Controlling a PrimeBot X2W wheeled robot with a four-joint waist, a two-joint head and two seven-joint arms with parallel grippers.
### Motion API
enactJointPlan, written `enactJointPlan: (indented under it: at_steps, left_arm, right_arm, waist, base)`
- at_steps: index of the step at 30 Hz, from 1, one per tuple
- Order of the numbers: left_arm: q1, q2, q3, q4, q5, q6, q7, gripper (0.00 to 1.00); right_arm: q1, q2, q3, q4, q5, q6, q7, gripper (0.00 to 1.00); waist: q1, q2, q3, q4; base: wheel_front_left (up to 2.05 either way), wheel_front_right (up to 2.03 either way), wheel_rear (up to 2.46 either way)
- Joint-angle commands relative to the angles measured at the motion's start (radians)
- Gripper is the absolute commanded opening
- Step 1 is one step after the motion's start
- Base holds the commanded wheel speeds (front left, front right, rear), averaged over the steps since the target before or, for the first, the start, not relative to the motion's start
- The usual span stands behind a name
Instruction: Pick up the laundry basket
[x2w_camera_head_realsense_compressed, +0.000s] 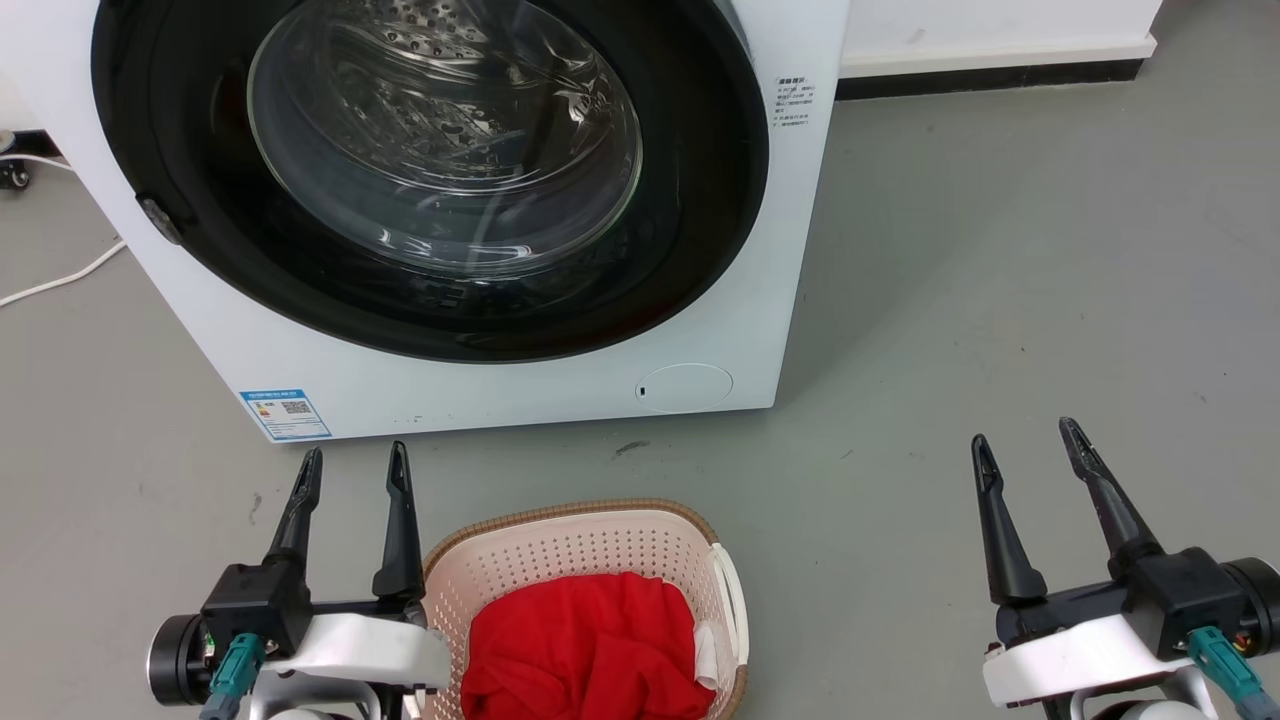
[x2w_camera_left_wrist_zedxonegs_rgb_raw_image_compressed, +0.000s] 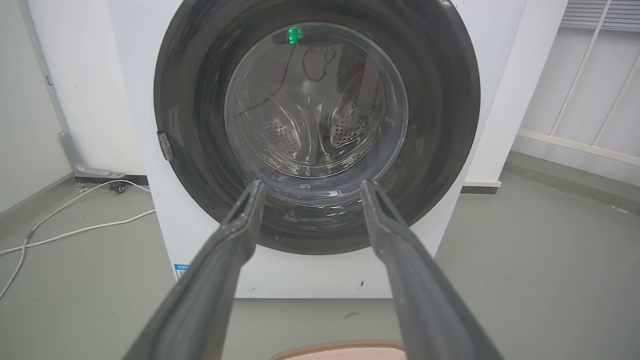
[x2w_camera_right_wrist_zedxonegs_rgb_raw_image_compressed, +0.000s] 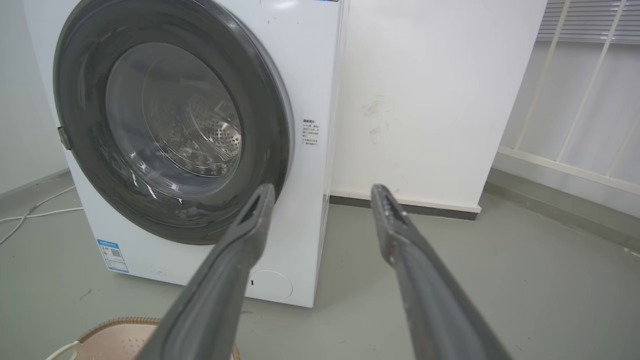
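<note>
You have a grey floor (x2w_camera_head_realsense_compressed: 1000, 300) carrying the white washing machine (x2w_camera_head_realsense_compressed: 500, 395) in the upper left of the head view. The laundry basket (x2w_camera_head_realsense_compressed: 560, 550) stands at bottom centre, near the machine's front but apart. A white cable (x2w_camera_head_realsense_compressed: 60, 280) trails along the left edge.

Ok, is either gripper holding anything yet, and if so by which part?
Nothing is held. The left gripper and the right gripper are both open and empty; the laundry basket sits on the floor, ungripped.
</note>
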Motion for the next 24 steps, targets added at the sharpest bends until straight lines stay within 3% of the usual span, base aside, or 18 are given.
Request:
enactJointPlan:
  at_steps: [1,16,24]
  left_arm:
    - [0.012,0.003,0.002,0.003,-0.002,0.004,-0.003,1.00]
    - [-0.002,0.003,0.004,0.000,-0.003,0.007,-0.003,1.00]
    - [-0.044,0.003,0.034,0.076,0.023,0.009,-0.003,1.00]
  right_arm:
    - [0.011,-0.002,-0.002,0.000,0.007,0.000,-0.003,1.00]
    - [-0.003,-0.002,-0.006,-0.001,0.015,0.000,-0.003,1.00]
    - [-0.051,-0.001,0.043,0.096,0.037,0.000,-0.003,1.00]
  waist:
    - [0.0000,0.0000,0.000,-0.001]
    - [0.0000,0.0000,0.015,0.001]
    - [0.0000,0.0000,0.068,0.004]
  base:
    - [0.00,0.00,0.00]
    - [0.00,0.00,0.00]
    - [0.00,0.00,0.00]
